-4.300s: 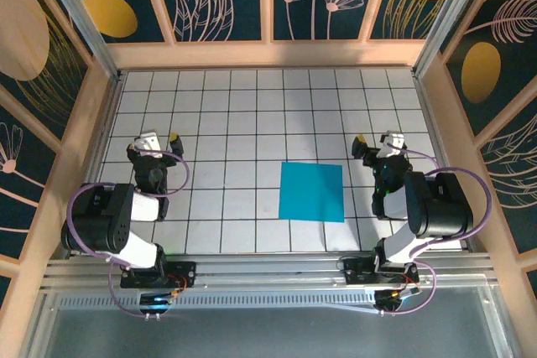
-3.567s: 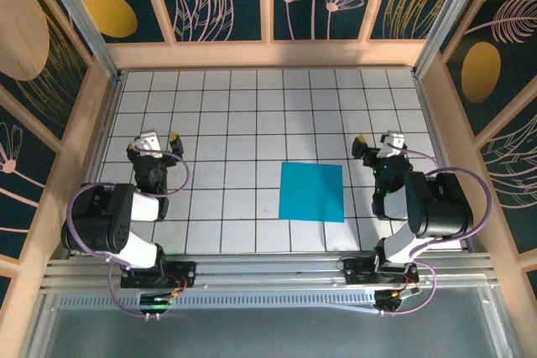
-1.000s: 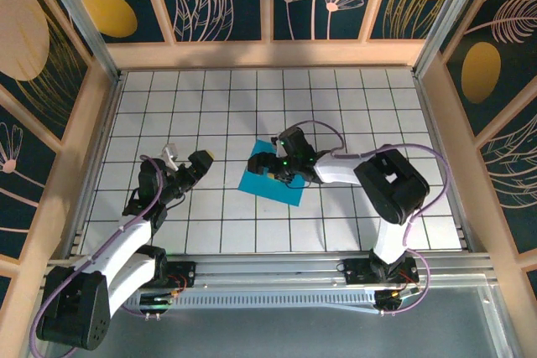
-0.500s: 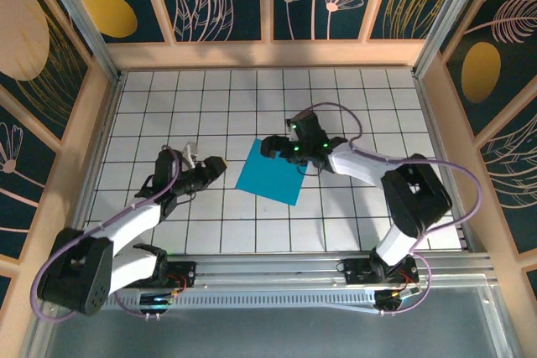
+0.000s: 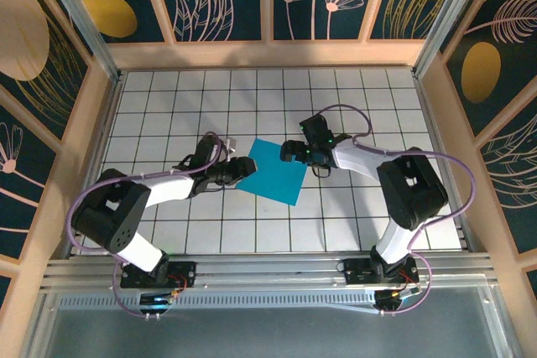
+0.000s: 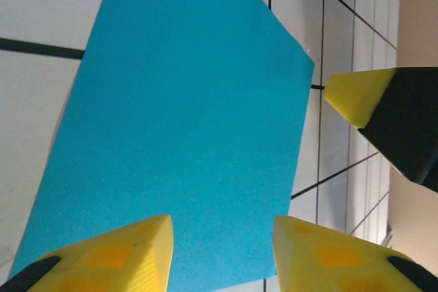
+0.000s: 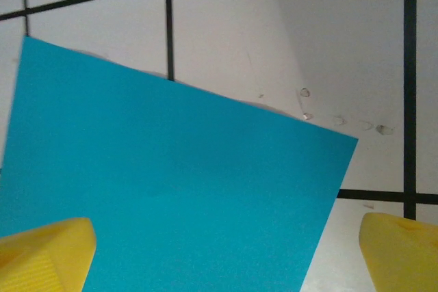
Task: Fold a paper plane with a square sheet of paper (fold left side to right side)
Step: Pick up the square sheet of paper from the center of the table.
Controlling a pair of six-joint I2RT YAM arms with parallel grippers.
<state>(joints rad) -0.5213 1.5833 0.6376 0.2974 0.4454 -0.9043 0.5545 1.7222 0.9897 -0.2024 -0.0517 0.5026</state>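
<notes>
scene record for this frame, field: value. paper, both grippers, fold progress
paper: square sheet of paper, turquoise, lying on the tiled table, askew to the grid lines
left gripper: left gripper, fingertips apart, over the sheet's left edge
right gripper: right gripper, jaws wide open, over the sheet's far edge
grip: no grip on the sheet visible from either gripper
fold: not started, no crease visible

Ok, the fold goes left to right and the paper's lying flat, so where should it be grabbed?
Probably its left edge, coming in low from the left. The paper is thin and flat on the table, so only an edge or corner offers a pinch; the left tool sits there.
</notes>
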